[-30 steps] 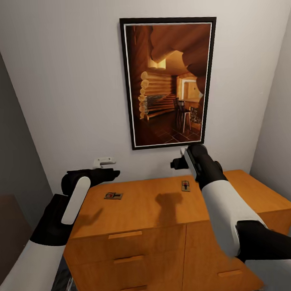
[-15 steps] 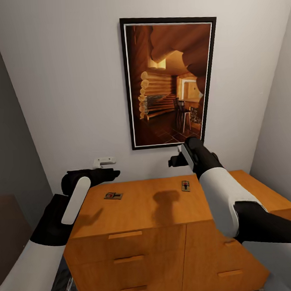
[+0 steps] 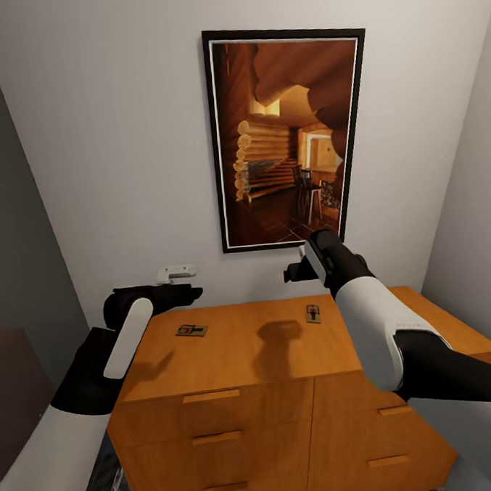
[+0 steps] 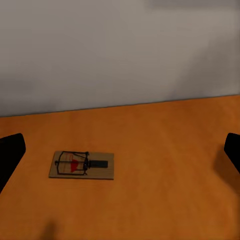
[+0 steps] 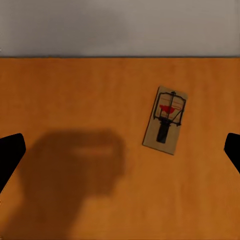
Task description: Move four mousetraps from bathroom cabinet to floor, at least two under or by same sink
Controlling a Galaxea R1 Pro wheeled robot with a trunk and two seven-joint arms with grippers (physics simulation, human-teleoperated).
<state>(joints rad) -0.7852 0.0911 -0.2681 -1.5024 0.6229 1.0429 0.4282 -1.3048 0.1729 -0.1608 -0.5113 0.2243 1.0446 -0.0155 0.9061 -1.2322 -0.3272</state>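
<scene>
Both sets of jaws stand spread and empty above the cabinet (image 3: 237, 348) top, so the step in hand is the reach for a first pickup; nothing is gripped yet.

The right gripper (image 5: 120, 150) looks down on a mousetrap (image 5: 165, 120) that lies flat near the back edge of the top, off to one side of the line between the two dark fingertips (image 5: 11, 150). In the head view this trap (image 3: 312, 313) sits just below and beside the raised right gripper (image 3: 296, 270).

The left gripper (image 4: 120, 152) hovers over the other mousetrap (image 4: 82, 165), likewise off-centre; in the head view that trap (image 3: 192, 330) lies toward the left back corner, close to the left gripper (image 3: 189, 292).

Next, I judge, each wrist must shift to centre its trap, then descend: thin boards call for a low, careful pinch.

Both forearms reach forward from the lower corners, the right elbow held high, the left lower.
</scene>
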